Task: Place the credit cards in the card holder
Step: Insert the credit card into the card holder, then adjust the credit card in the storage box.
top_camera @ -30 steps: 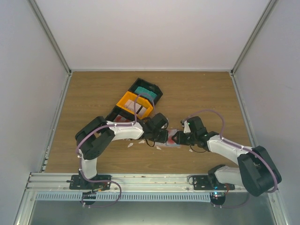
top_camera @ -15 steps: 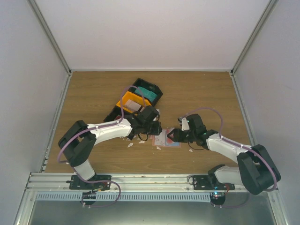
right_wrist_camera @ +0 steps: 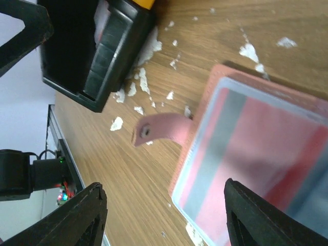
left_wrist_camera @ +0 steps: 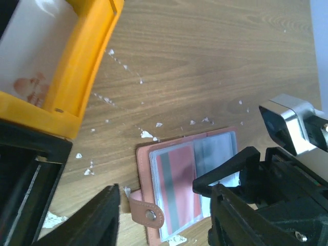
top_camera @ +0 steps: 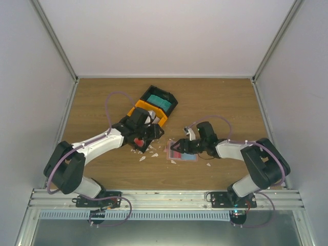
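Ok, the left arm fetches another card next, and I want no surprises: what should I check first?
1. card holder lying open and flat: ok.
2. left gripper open and empty: ok.
3. right gripper open above the holder: ok.
4. Right gripper touching the holder: cannot tell.
5. white card waiting in the orange tray: ok.
6. Room for another card inside the holder: cannot tell.

The card holder (top_camera: 182, 151) lies open and flat on the wood just right of the frame's centre, its snap strap (left_wrist_camera: 147, 214) sticking out sideways. A red card (left_wrist_camera: 177, 190) with a grey stripe sits in its clear sleeve. A white card (left_wrist_camera: 31, 61) with red marks lies in the orange bin (left_wrist_camera: 82, 66), upper left.
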`<move>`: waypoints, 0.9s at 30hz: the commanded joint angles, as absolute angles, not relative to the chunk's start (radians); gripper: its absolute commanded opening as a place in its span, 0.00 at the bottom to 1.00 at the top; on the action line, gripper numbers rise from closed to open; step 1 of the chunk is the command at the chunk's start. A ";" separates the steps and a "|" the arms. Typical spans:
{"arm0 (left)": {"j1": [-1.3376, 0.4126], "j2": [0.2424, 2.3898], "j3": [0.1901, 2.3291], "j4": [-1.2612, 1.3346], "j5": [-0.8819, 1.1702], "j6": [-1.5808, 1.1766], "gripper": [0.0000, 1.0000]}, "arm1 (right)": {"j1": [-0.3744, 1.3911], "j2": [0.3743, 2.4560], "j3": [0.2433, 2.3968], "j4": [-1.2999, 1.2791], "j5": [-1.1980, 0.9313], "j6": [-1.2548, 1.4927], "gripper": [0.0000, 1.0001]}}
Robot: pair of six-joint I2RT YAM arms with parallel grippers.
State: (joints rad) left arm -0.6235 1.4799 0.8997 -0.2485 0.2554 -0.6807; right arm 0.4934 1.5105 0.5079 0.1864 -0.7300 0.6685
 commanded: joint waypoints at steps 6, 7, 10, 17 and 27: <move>-0.500 1.398 0.891 -0.274 0.311 -0.615 0.58 | 0.499 1.480 0.608 0.171 -0.670 0.617 0.65; -0.486 1.392 0.889 -0.292 0.304 -0.609 0.58 | 0.499 1.463 0.623 0.150 -0.643 0.604 0.64; -0.451 1.374 0.887 -0.356 0.264 -0.590 0.49 | 0.508 1.448 0.675 0.093 -0.535 0.568 0.61; -0.404 1.397 0.913 -0.507 0.130 -0.488 0.33 | 0.613 1.516 0.812 0.027 -0.323 0.517 0.55; -0.386 1.536 1.001 -0.603 0.047 -0.389 0.41 | 0.776 1.710 0.986 0.004 -0.108 0.456 0.55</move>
State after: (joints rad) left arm -0.4015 1.4895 0.9558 -0.5697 0.0921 -0.4507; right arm 0.7422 1.6672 0.9482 0.0227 -0.2379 0.5011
